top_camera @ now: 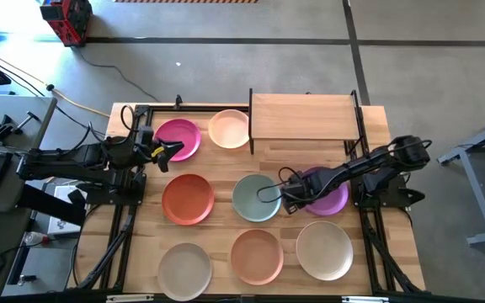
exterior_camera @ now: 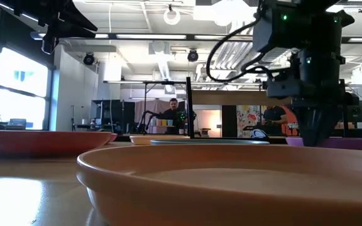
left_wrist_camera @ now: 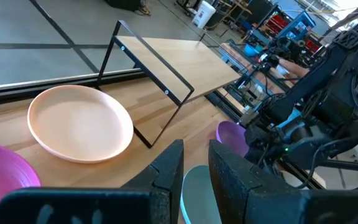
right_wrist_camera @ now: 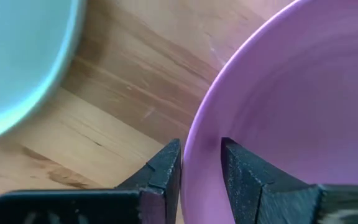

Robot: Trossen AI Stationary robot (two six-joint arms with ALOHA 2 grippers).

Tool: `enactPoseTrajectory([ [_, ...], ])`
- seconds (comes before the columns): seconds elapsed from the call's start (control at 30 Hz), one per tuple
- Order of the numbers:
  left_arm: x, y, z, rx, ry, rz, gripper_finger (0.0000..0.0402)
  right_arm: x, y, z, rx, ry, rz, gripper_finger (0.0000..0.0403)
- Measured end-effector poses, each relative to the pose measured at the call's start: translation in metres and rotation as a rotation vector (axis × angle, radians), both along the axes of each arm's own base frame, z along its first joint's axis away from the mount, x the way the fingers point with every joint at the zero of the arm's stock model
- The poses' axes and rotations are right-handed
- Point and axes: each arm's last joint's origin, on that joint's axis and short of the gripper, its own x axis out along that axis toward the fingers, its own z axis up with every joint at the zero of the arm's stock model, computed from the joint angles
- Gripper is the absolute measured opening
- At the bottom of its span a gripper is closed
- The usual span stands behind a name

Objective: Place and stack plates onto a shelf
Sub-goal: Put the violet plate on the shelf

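1. Because the right gripper (top_camera: 293,199) stands astride the rim of the purple plate (top_camera: 327,192), with one finger outside the rim and one inside as the right wrist view shows (right_wrist_camera: 199,180), the coming move turns on where the shelf (top_camera: 303,116) lies from this gripper.
2. In the high view the shelf is at about 12 o'clock from the right gripper, near it, with bare table (top_camera: 301,151) between them. Its long axis runs from 9 to 3 o'clock, and its top is bare.
3. The right gripper's fingers stand close on both sides of the rim. I judge that they are not yet clenched on the purple plate, and the plate seems not yet lifted from the table.
4. The straddled point is at the 9 o'clock edge of the purple plate, so the plate's body reaches toward 3 o'clock from the fingers. The teal plate (top_camera: 256,198) lies just beside it at 9 o'clock.
5. The left gripper (top_camera: 168,151) hovers over the magenta plate (top_camera: 180,139). Its fingers (left_wrist_camera: 166,171) stand a little apart and grasp nothing.
6. The right arm is the nearer one to the shelf. The cream plate (top_camera: 229,129) lies just beside the shelf's 9 o'clock end, and the left arm could reach it later.
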Motion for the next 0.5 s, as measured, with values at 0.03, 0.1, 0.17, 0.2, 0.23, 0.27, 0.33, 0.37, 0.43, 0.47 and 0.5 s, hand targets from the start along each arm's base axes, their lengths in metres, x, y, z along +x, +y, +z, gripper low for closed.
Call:
enactPoseTrajectory([
  [0.03, 0.000, 0.000, 0.000, 0.000, 0.000, 0.000, 0.0065, 0.000, 0.000, -0.001, 0.003, 0.005, 0.002, 0.0089],
  [0.1, 0.000, 0.000, 0.000, 0.000, 0.000, 0.000, 0.0065, 0.001, 0.000, -0.003, 0.004, 0.011, 0.003, 0.0086],
  [0.17, 0.000, 0.000, 0.000, 0.000, 0.000, 0.000, 0.0065, 0.001, 0.000, -0.003, 0.008, 0.011, 0.003, 0.0074],
  [0.2, 0.000, 0.000, 0.000, 0.000, 0.000, 0.000, 0.0065, 0.001, 0.001, -0.003, 0.011, 0.012, 0.003, 0.0064],
  [0.23, 0.000, 0.000, 0.000, 0.000, 0.000, 0.000, 0.0065, 0.001, 0.001, -0.002, 0.011, 0.013, 0.004, 0.0050],
  [0.27, 0.000, 0.000, 0.000, 0.000, 0.000, 0.000, 0.0065, 0.000, 0.001, -0.002, 0.016, 0.015, 0.009, 0.0034],
  [0.33, 0.000, 0.000, 0.000, 0.000, 0.000, 0.000, 0.0065, -0.001, 0.001, 0.000, 0.019, 0.014, 0.017, 0.0012],
  [0.37, 0.000, 0.000, 0.000, 0.000, 0.000, 0.000, 0.0065, -0.001, 0.001, 0.001, 0.022, 0.013, 0.018, 0.0010],
  [0.43, 0.000, 0.000, 0.000, 0.000, 0.000, 0.000, 0.0065, -0.003, 0.000, 0.005, 0.028, 0.012, 0.013, 0.0014],
  [0.47, 0.000, 0.000, 0.000, 0.000, 0.000, 0.000, 0.0065, -0.004, 0.000, 0.008, 0.031, 0.017, 0.014, 0.0013],
  [0.5, 0.000, 0.000, 0.000, 0.000, 0.000, 0.000, 0.0065, -0.004, 0.000, 0.013, 0.032, 0.024, 0.019, 0.0008],
])
